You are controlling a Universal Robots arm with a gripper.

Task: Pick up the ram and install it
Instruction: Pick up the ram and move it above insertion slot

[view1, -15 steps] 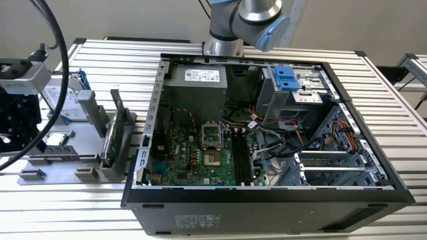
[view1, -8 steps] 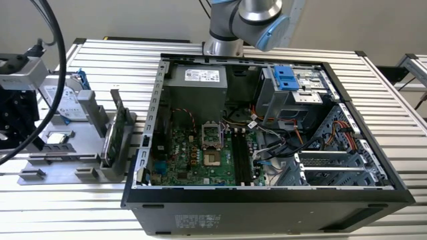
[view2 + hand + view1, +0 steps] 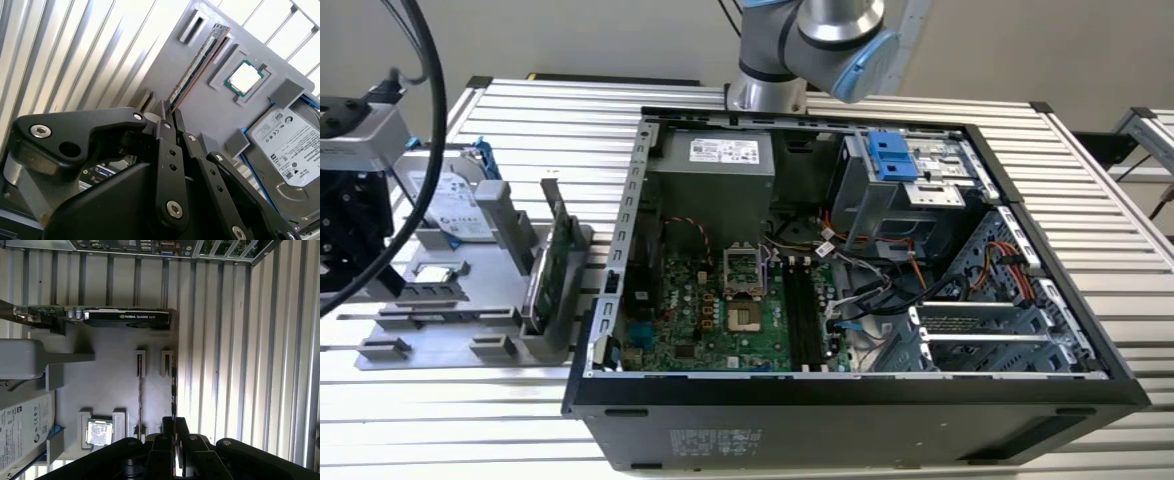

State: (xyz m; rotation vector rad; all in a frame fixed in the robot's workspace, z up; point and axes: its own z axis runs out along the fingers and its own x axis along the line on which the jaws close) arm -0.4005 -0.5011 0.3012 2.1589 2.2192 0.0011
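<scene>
Exterior view: Locate the open computer case (image 3: 854,430) on the slatted table (image 3: 547,110). The gray fixture tray (image 3: 454,340) lies toward the table's edge at the exterior view's left. On the tray, the expansion card (image 3: 558,265) stands upright along the side nearest the case. The hard drive (image 3: 454,215) sits at the tray's rear corner. The arm (image 3: 834,40) rises behind the case.

Second wrist view: Observe the gripper (image 3: 170,111) above the tray (image 3: 200,115). Its fingers are drawn together and you can see a ram stick clamped between them. The other ram (image 3: 197,62) stick stands on its long edge in its tray slot, seated at both ends. Its near end runs up to the fingertips as seen from this camera. The processor chip (image 3: 244,77) lies flat in its own recess just beside the ram. The hard drive (image 3: 285,140) is beyond the chip.

First wrist view: Note that the ram (image 3: 140,400) in the slot appears as a thin line parallel to the tray's (image 3: 110,385) outer edge. It lies between that edge and the processor chip (image 3: 99,432). The closed gripper (image 3: 175,424) sits over the tray's edge, holding a ram stick beside the one in the slot. The expansion card (image 3: 125,317) crosses the tray's far end.
</scene>
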